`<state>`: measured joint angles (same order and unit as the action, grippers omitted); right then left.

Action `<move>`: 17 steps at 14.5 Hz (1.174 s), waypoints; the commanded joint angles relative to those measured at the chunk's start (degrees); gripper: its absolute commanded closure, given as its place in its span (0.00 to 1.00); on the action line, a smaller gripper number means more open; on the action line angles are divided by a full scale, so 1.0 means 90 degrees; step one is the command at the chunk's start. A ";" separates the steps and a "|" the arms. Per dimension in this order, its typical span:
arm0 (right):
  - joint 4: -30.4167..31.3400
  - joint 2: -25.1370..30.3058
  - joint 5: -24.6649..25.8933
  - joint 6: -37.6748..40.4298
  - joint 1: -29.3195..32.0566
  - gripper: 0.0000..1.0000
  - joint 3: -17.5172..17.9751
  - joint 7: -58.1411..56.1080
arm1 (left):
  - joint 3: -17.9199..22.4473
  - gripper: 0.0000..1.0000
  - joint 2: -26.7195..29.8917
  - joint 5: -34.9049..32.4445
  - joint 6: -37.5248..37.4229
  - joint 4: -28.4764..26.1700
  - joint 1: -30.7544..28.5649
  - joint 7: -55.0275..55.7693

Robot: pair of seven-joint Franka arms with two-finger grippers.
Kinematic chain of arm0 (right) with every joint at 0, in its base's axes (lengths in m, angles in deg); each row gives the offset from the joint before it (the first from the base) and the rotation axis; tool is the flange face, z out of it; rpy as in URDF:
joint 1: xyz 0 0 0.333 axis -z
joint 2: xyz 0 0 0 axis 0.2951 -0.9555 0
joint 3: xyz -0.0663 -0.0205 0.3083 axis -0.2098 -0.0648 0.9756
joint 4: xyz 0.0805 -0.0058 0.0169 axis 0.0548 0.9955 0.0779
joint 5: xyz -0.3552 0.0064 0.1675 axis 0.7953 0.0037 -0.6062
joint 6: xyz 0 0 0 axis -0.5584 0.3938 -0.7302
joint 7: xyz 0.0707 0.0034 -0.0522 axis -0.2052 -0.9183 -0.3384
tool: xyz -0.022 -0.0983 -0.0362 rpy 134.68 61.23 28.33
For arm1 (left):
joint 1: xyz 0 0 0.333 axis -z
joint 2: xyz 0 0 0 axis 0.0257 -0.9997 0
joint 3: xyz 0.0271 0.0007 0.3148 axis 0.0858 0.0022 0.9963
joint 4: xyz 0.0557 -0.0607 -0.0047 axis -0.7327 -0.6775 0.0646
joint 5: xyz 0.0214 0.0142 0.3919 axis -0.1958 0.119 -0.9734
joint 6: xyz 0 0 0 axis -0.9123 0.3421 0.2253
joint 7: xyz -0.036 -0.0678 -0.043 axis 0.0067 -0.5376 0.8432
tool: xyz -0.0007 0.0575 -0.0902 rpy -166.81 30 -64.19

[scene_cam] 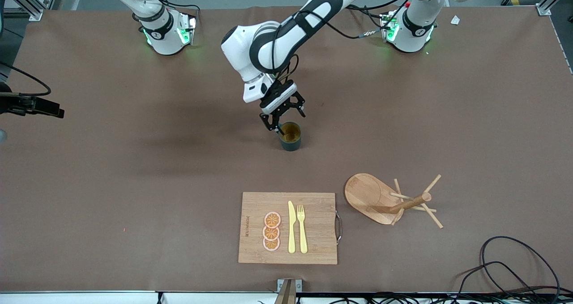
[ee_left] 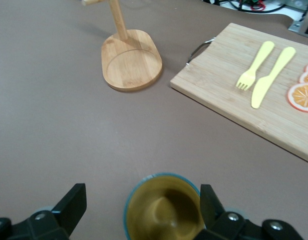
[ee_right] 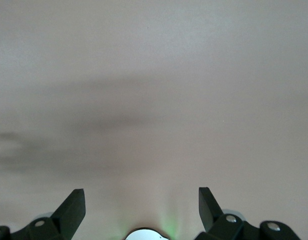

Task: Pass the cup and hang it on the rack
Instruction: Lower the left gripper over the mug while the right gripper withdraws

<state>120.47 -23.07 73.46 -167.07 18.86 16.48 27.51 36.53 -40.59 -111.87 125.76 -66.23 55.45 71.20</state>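
The cup [scene_cam: 291, 138] is a dark teal mug with a yellowish inside, and it stands upright mid-table. My left gripper [scene_cam: 286, 119] is low over it and open, reaching in from the left arm's base. In the left wrist view the cup [ee_left: 164, 210] sits between the fingers of the left gripper [ee_left: 142, 200], close against one finger and well apart from the other. The rack [scene_cam: 409, 202], a wooden mug tree on an oval base, stands nearer the front camera toward the left arm's end, also seen as the rack [ee_left: 131, 60]. My right gripper [ee_right: 142, 200] hangs open over bare table, holding nothing.
A bamboo cutting board [scene_cam: 313, 241] with a yellow knife [scene_cam: 291, 228], fork [scene_cam: 302, 228] and orange slices [scene_cam: 271, 231] lies near the front edge beside the rack. Black cables [scene_cam: 515, 268] coil at the front corner. A black device [scene_cam: 31, 104] juts in at the right arm's end.
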 commanded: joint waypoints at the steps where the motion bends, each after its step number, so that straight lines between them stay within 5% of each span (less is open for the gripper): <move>1: -0.0029 0.0021 0.0042 0.0079 0.0095 0.00 0.0126 0.0004 | 0.0106 0.00 -0.0411 -0.0185 0.0014 0.0423 0.0213 0.0240; 8: 0.0030 0.0070 -0.0444 0.0352 0.0133 0.00 0.0117 0.0053 | 0.0526 0.00 -0.0705 -0.0185 0.0746 0.0492 0.0594 0.0631; 17: 0.0292 0.0635 -0.0338 0.0226 0.0036 0.00 0.0107 0.0131 | 0.0555 0.00 -0.1222 -0.0185 0.1069 0.0482 0.0624 0.1393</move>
<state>119.92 -21.61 70.36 -164.37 19.48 17.14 27.91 40.80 -49.08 -112.57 134.59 -63.51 60.58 82.28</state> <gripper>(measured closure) 0.000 0.000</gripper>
